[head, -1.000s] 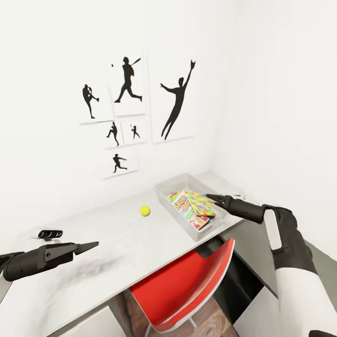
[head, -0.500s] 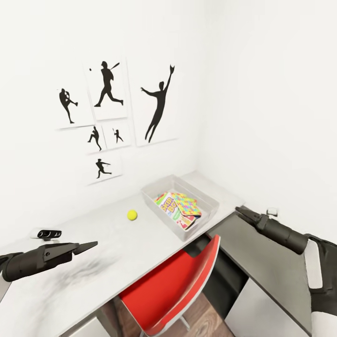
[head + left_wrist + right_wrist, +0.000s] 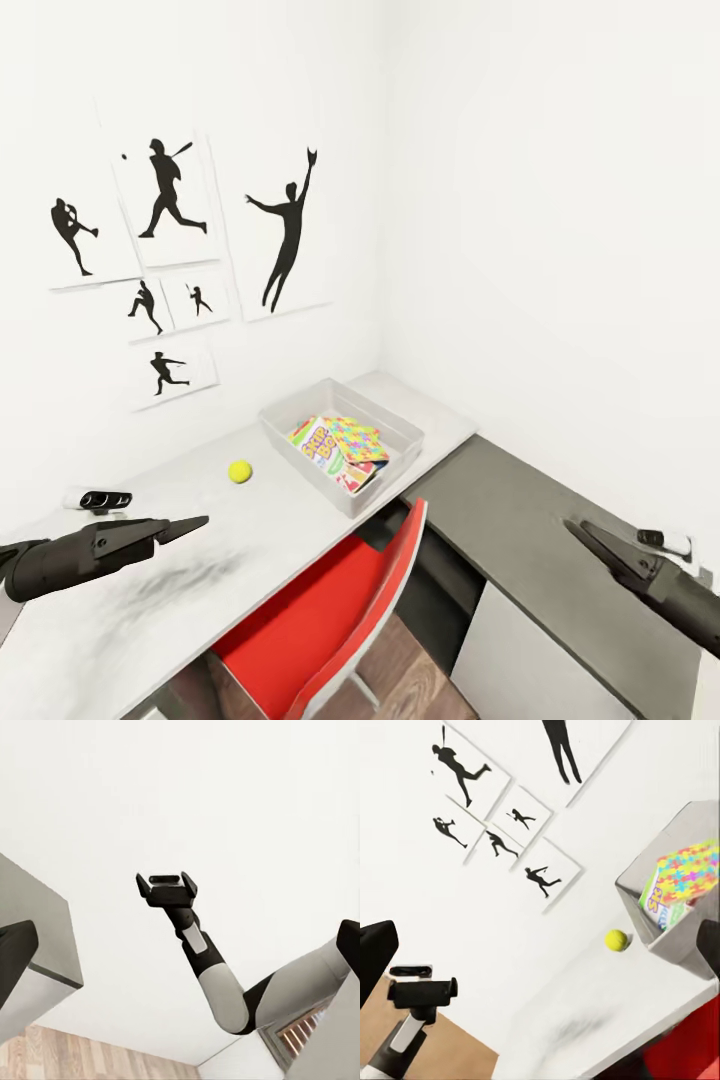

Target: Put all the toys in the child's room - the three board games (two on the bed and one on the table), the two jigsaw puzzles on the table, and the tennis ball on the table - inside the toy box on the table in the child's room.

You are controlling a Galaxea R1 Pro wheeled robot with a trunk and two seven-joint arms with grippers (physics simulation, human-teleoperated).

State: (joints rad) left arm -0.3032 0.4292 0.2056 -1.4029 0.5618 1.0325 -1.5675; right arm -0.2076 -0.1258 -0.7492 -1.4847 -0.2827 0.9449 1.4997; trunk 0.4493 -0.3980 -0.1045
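Observation:
The grey toy box [image 3: 392, 415] stands at the far right end of the pale table [image 3: 150, 590]. Inside it lie the SKIP-BO board game [image 3: 315, 441] and, on top, a flat box with a bright jigsaw-piece print [image 3: 357, 440]. The tennis ball [image 3: 239, 471] rests on the table just left of the box. My left gripper [image 3: 195, 521] hovers open over the table's near left part, with nothing between its fingers. Well right of the box, my right gripper [image 3: 580, 528] hangs open and empty over the dark cabinet top [image 3: 520, 500]. The right wrist view shows the ball [image 3: 616, 940] beside the box [image 3: 682, 945].
A red chair [image 3: 320, 620] is pushed under the table below the toy box. Black baseball silhouettes [image 3: 165, 190] hang on the white wall behind the table. The dark cabinet top adjoins the table in the room's corner. Wood floor shows under the chair.
The head camera has turned right, so the table and posters sit further left in view. My right arm has pulled back from over the toy box to above the dark cabinet. The left arm is unmoved.

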